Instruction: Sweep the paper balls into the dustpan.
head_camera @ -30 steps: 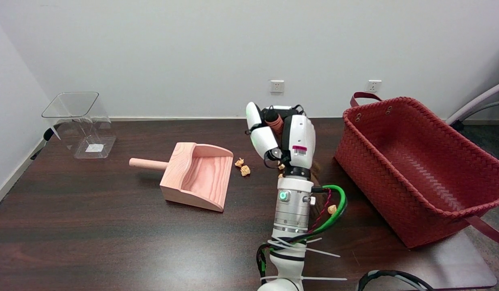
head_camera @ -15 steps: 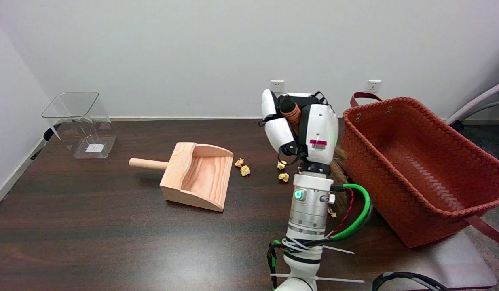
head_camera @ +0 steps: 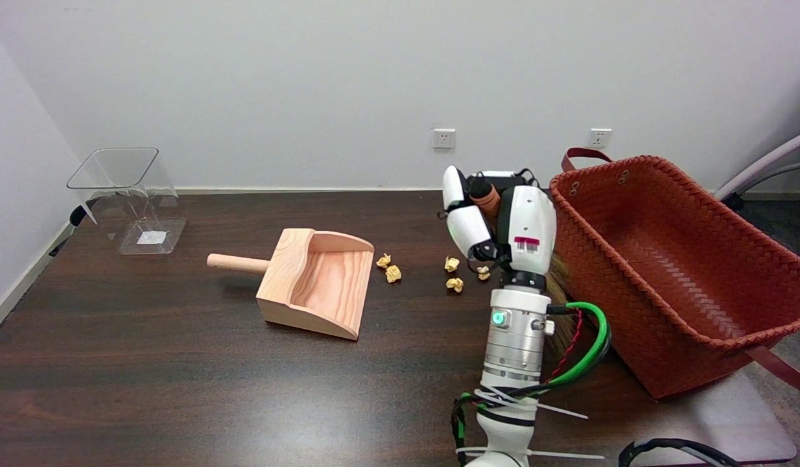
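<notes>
Robot hand (head_camera: 504,224) upright, fingers wrapped around brush (head_camera: 555,305) handle, bristles downward beside basket (head_camera: 672,259), wrist vertical.

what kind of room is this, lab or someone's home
Likely a lab or office test room: a plain white wall with bare sockets, a dark table, and staged props, a wooden dustpan and red basket.

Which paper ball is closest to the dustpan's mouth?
The paper ball farthest left, beside the dustpan rim's far corner; its neighbour sits slightly farther right, the others lie near the right hand.
</notes>
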`<action>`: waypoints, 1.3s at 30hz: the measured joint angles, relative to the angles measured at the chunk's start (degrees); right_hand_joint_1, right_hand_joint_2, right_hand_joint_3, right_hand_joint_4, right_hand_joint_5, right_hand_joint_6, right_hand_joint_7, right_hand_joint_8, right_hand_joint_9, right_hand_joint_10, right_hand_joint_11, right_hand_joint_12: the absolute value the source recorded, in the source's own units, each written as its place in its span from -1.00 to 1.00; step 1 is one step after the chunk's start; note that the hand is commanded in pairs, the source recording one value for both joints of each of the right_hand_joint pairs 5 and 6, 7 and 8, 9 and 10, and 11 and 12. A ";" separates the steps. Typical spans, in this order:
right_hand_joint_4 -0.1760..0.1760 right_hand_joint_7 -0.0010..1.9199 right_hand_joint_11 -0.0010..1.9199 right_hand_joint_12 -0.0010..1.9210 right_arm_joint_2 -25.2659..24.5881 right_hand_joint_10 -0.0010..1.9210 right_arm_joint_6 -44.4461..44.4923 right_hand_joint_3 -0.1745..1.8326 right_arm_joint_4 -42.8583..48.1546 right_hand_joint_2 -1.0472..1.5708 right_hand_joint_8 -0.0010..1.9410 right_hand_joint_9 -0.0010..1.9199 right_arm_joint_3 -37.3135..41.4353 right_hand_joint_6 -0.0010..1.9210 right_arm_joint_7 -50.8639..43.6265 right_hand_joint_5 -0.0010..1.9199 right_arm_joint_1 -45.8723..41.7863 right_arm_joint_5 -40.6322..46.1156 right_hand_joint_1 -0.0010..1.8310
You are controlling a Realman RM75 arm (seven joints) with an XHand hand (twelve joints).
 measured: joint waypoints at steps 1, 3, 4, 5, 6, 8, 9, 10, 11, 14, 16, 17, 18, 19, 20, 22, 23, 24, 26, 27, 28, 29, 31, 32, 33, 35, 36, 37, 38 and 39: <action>0.00 1.00 1.00 1.00 0.24 1.00 0.00 -0.53 -0.20 1.00 0.98 1.00 -0.01 1.00 0.17 1.00 -0.12 0.59 -0.09; 0.00 1.00 1.00 1.00 0.72 1.00 0.02 -0.52 -0.67 1.00 0.98 1.00 -0.03 1.00 0.54 1.00 -0.38 1.83 -0.10; 0.00 1.00 1.00 1.00 0.95 1.00 0.03 -0.51 -0.96 1.00 0.98 1.00 -0.04 1.00 0.78 1.00 -0.52 2.45 -0.10; 0.00 1.00 1.00 1.00 1.15 1.00 0.05 -0.51 -1.24 1.00 0.98 1.00 -0.05 1.00 1.04 1.00 -0.64 2.98 -0.10; 0.00 1.00 1.00 1.00 1.31 1.00 0.09 -0.51 -1.56 1.00 0.98 1.00 -0.05 1.00 1.34 1.00 -0.74 3.48 -0.10; 0.00 1.00 1.00 1.00 1.64 1.00 0.21 -0.50 -2.42 1.00 0.98 1.00 -0.06 1.00 2.18 1.00 -0.96 4.60 -0.10; 0.00 1.00 1.00 1.00 1.77 1.00 0.24 -0.50 -2.88 1.00 0.98 1.00 -0.05 1.00 2.65 1.00 -1.05 5.11 -0.10; 0.00 1.00 1.00 1.00 1.90 1.00 0.25 -0.50 -3.39 1.00 0.98 1.00 -0.04 1.00 3.16 1.00 -1.15 5.67 -0.10; 0.00 1.00 1.00 1.00 2.00 1.00 0.25 -0.49 -3.82 1.00 0.98 1.00 -0.03 1.00 3.60 1.00 -1.22 6.16 -0.10; 0.00 1.00 1.00 1.00 2.23 1.00 0.28 -0.49 -4.98 1.00 0.98 1.00 0.02 1.00 4.81 1.00 -1.40 7.49 -0.10; 0.00 1.00 1.00 1.00 2.36 1.00 0.28 -0.49 -5.72 1.00 0.98 1.00 0.06 1.00 5.58 1.00 -1.50 8.28 -0.10; 0.00 1.00 1.00 1.00 2.38 1.00 0.28 -0.49 -6.03 1.00 0.98 1.00 0.08 1.00 5.93 1.00 -1.54 8.62 -0.11; 0.00 1.00 1.00 1.00 2.40 1.00 0.28 -0.49 -6.41 1.00 0.98 1.00 0.09 1.00 6.39 1.00 -1.57 9.05 -0.11; 0.00 1.00 1.00 1.00 2.40 1.00 0.26 -0.50 -6.75 1.00 0.98 1.00 0.10 1.00 6.78 1.00 -1.59 9.39 -0.11; 0.00 1.00 1.00 1.00 2.39 1.00 0.23 -0.50 -7.04 1.00 0.98 1.00 0.11 1.00 7.12 1.00 -1.58 9.64 -0.11; 0.00 1.00 1.00 1.00 2.31 1.00 0.07 -0.52 -7.58 1.00 0.98 1.00 0.11 1.00 7.89 1.00 -1.55 10.16 -0.11; 0.00 1.00 1.00 1.00 2.21 1.00 -0.02 -0.53 -7.89 1.00 0.98 1.00 0.11 1.00 8.35 1.00 -1.46 10.39 -0.11; 0.00 1.00 1.00 1.00 2.11 1.00 -0.06 -0.54 -8.10 1.00 0.98 1.00 0.12 1.00 8.76 1.00 -1.36 10.56 -0.11; 0.00 1.00 1.00 1.00 1.82 1.00 -0.27 -0.54 -8.69 1.00 0.98 1.00 0.09 1.00 9.67 1.00 -1.07 10.92 -0.11; 0.00 1.00 1.00 1.00 1.66 1.00 -0.33 -0.55 -8.96 1.00 0.98 1.00 0.08 1.00 10.09 1.00 -0.92 11.05 -0.11; 0.00 1.00 1.00 1.00 1.49 1.00 -0.43 -0.55 -9.27 1.00 0.98 1.00 0.07 1.00 10.65 1.00 -0.74 11.21 -0.12; 0.00 1.00 1.00 1.00 1.27 1.00 -0.47 -0.55 -9.60 1.00 0.98 1.00 0.05 1.00 11.22 1.00 -0.54 11.34 -0.13; 0.00 1.00 1.00 1.00 0.77 1.00 -0.59 -0.57 -10.25 1.00 0.98 1.00 0.01 1.00 12.42 1.00 -0.09 11.54 -0.13; 0.00 1.00 1.00 1.00 0.46 1.00 -0.73 -0.59 -10.62 1.00 0.98 1.00 0.00 1.00 13.11 1.00 0.16 11.64 -0.14; 0.00 1.00 1.00 1.00 0.14 1.00 -0.86 -0.59 -10.99 1.00 0.98 1.00 -0.02 1.00 13.82 1.00 0.44 11.69 -0.14; 0.00 1.00 1.00 1.00 -0.51 1.00 -1.08 -0.61 -11.71 1.00 0.98 1.00 -0.07 1.00 15.18 1.00 1.05 11.81 -0.13; 0.00 1.00 1.00 1.00 -0.90 1.00 -1.22 -0.62 -12.10 1.00 0.98 1.00 -0.11 1.00 15.91 1.00 1.45 11.83 -0.14; 0.00 1.00 1.00 1.00 -1.26 1.00 -1.37 -0.63 -12.39 1.00 0.98 1.00 -0.16 1.00 16.55 1.00 1.78 11.86 -0.14; 0.00 1.00 1.00 1.00 -1.58 1.00 -1.49 -0.63 -12.65 1.00 0.98 1.00 -0.19 1.00 17.05 1.00 2.09 11.88 -0.13; 0.00 1.00 1.00 1.00 -2.03 1.00 -1.66 -0.64 -12.97 1.00 0.98 1.00 -0.23 1.00 17.80 1.00 2.51 11.93 -0.13</action>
